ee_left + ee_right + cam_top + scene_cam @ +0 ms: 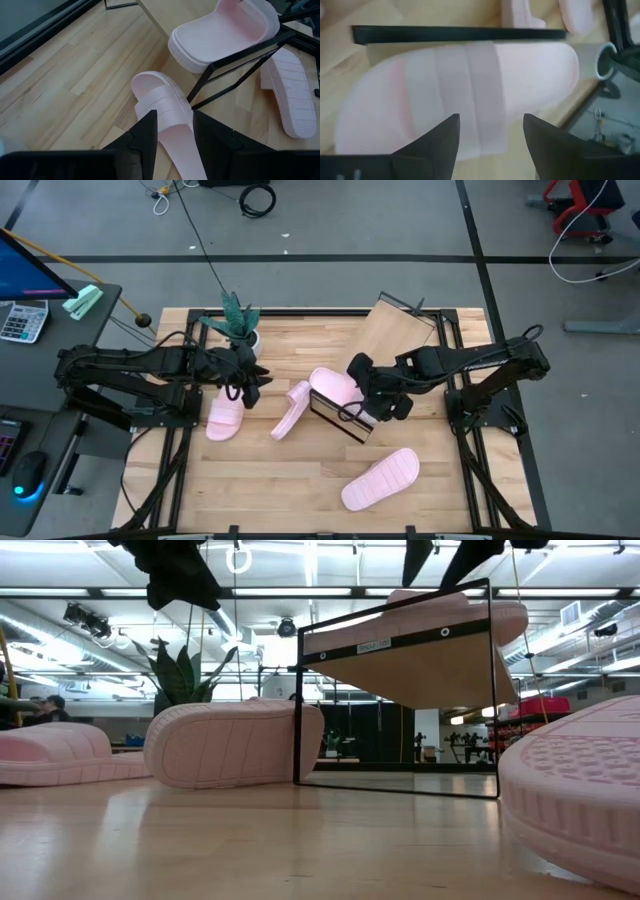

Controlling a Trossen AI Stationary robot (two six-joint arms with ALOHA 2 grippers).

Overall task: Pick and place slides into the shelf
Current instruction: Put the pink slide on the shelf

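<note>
One camera looks straight down, one level across the tabletop; wrist cameras sit close, all sharing the slanted light-wood shelf (385, 345).

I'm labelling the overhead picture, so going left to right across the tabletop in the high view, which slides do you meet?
Slide lying flat by the left gripper → slide tipped on its edge → slide on the shelf → slide lying sole-up toward the table's near right.

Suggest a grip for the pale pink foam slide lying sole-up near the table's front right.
Pinch the pale pink foam slide across its narrow width at mid-length, coming straight down. It lies flat, ribbed sole up, strap hidden underneath, with bare table along both long edges for the fingers. The right gripper is nearer.
</note>
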